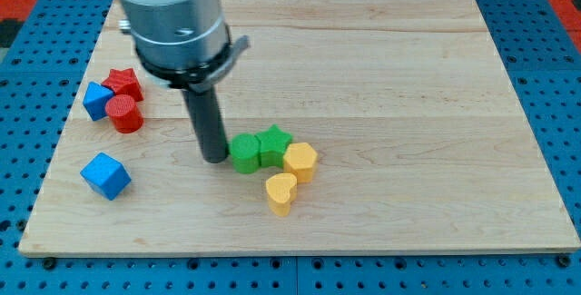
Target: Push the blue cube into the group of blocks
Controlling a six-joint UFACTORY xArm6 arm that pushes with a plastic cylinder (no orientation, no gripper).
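Observation:
The blue cube (105,175) lies alone near the view's bottom left of the wooden board (381,77). A group of blocks sits at the middle: a green cylinder (244,153), a green star (274,143), a yellow hexagon (300,161) and a yellow heart (281,192). My tip (215,158) stands just left of the green cylinder, touching or nearly touching it, well to the right of the blue cube.
A second cluster lies at the view's left: a red star (123,83), a red cylinder (124,113) and another blue block (97,101). The board rests on a blue pegboard surface (545,23). The arm's grey body (172,14) hangs over the upper left.

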